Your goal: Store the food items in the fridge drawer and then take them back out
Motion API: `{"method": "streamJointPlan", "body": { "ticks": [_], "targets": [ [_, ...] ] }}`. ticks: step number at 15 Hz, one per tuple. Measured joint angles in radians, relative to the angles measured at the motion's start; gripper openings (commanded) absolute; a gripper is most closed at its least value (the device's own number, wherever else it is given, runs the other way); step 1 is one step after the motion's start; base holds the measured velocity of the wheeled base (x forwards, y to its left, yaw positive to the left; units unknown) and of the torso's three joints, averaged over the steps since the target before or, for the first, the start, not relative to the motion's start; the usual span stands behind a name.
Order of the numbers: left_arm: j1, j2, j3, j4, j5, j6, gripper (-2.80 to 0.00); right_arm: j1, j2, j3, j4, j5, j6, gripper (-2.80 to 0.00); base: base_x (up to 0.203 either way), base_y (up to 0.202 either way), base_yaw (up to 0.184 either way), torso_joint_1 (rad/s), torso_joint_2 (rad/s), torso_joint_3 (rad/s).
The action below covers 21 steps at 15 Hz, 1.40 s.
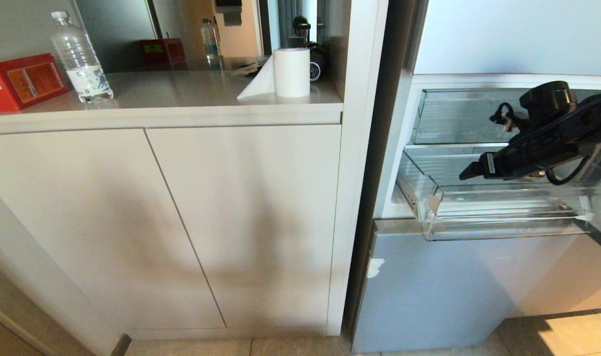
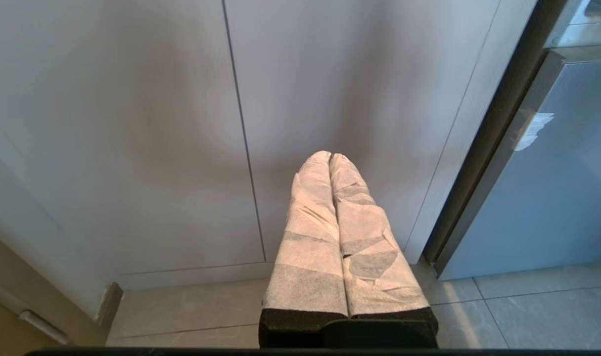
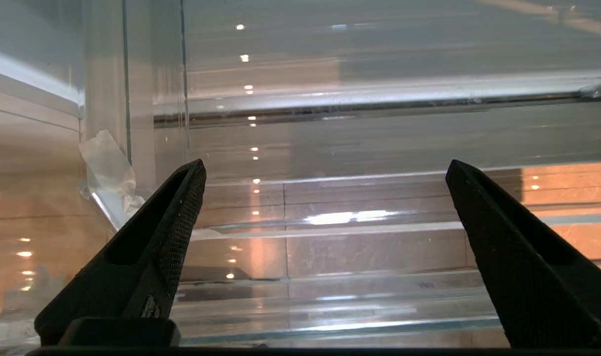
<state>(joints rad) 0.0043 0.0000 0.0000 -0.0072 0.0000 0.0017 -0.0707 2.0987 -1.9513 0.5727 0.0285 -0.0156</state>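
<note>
Left claw [image 2: 330, 163], nearest the robot: taped fingers pressed together, nothing between them, pointing at the cupboard doors [image 1: 181, 222] low beside the fridge. Judged parked, out of the way while the other arm works.

Right claw [image 1: 471, 173]: jaws spread wide and empty, reaching in over the fridge drawer [image 1: 503, 225]. In the right wrist view its fingertips [image 3: 194, 178] look straight into the clear plastic, nothing between them. Wide spread likely readies it for a round item.

Drawer pulled out past the pale blue front panel [image 1: 453, 287], so its inside can be reached from above. Ribbed floor shows bare where visible. A shallower clear tray [image 1: 458, 116] sits above and behind.

Food item: no orange-red ball seen in any view, neither in the drawer nor in a claw. Cannot tell where it is.

Farther left, counter [image 1: 181, 89] carries a water bottle [image 1: 80, 59], a red box [image 1: 21, 81] and a paper roll [image 1: 290, 71].
</note>
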Motion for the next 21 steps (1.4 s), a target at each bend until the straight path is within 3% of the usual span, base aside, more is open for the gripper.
{"method": "streamJointPlan", "body": {
  "ticks": [8, 14, 21],
  "targets": [
    [0.000, 0.000, 0.000, 0.000, 0.000, 0.000, -2.80, -0.072, -0.079, 0.016, 0.194, 0.004, -0.002, 0.00, 0.000, 0.000, 0.000, 0.000, 0.00, 0.000],
    [0.000, 0.000, 0.000, 0.000, 0.000, 0.000, -2.80, -0.076, -0.130, 0.051, 0.295, 0.005, -0.010, 0.00, 0.000, 0.000, 0.000, 0.000, 0.00, 0.000],
    [0.000, 0.000, 0.000, 0.000, 0.000, 0.000, -2.80, -0.077, -0.197, 0.149, 0.294, 0.009, -0.013, 0.00, 0.000, 0.000, 0.000, 0.000, 0.00, 0.000]
  ]
}}
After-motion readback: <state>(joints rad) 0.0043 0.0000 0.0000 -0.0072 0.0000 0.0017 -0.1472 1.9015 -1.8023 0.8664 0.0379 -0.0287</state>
